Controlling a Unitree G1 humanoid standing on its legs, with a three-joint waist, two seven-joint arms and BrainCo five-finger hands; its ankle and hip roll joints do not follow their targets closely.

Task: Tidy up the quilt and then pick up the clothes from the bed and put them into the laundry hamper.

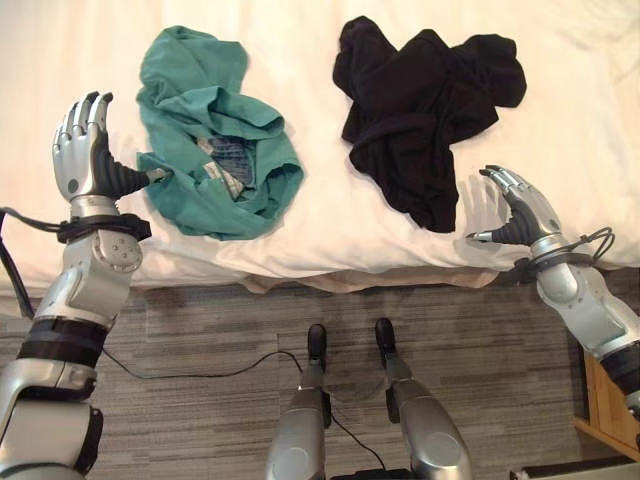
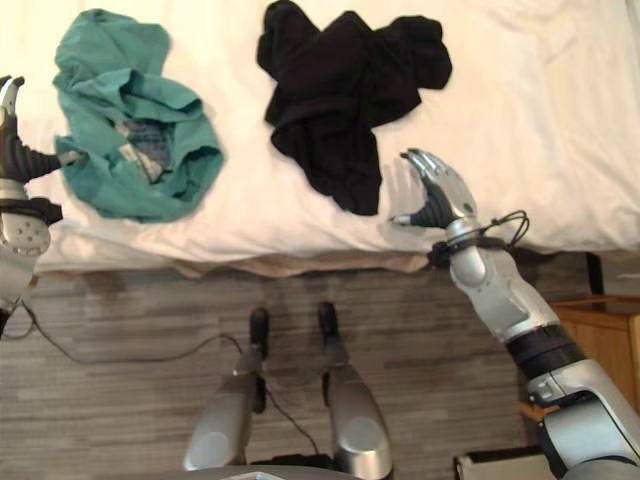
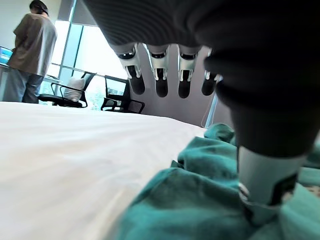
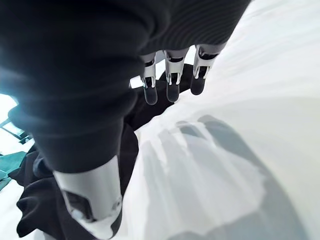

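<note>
Both robot hands hover released near the bed's front edge: left robot hand point(image 1: 82, 150) touching teal garment point(image 1: 215, 140); right robot hand point(image 1: 520, 210) beside black garment point(image 1: 420, 110).

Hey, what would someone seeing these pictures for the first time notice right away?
Two crumpled garments on the white quilt: a teal garment toward the robot's left and a black garment toward its right. An open hand flanks each: the left hand with its thumb at the teal cloth's edge, the right hand beside the black one. A person stands beyond the bed.
</note>
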